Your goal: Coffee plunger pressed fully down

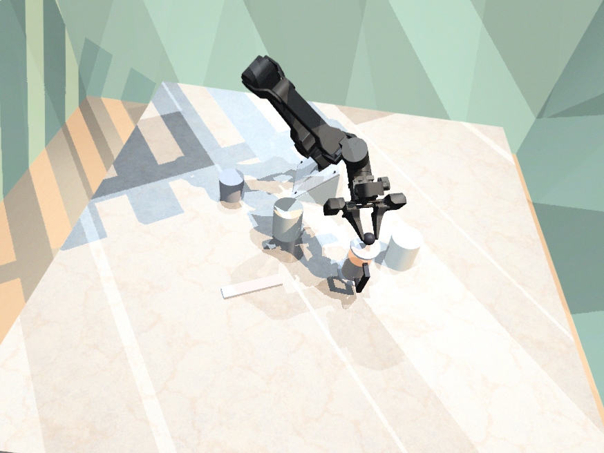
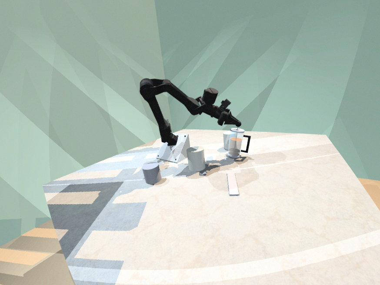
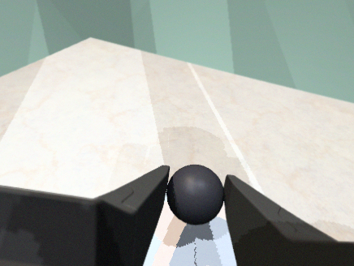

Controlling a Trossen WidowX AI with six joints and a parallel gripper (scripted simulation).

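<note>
A: What is around the scene?

B: Green walls with pale, angular patches stand behind a big marble table (image 2: 276, 214) with light stripes and grey-blue shadows on it.

A: And the biggest thing on the table?

B: The black arm (image 2: 171, 94). It rises from a white wedge-shaped base (image 2: 175, 150) and bends down toward the coffee press (image 2: 236, 145).

A: Where does the press stand?

B: Upright on the table, just beside a white cylinder (image 1: 402, 248). Its black handle (image 2: 246, 144) points away from that cylinder. Inside the glass there is an orange-brown filling.

A: Other things?

B: A cream cylinder (image 2: 195, 158) near the base, a grey cylinder (image 2: 151, 173) further out, and a flat pale strip (image 2: 232, 183) lying well apart from the press.

A: What does the gripper (image 3: 196, 184) do?

B: It is clenched on the plunger knob (image 3: 195, 194), the dark ball on top of the press. In the wrist view one finger (image 3: 142, 195) touches the ball on each side. The knob sits just above the lid.
</note>
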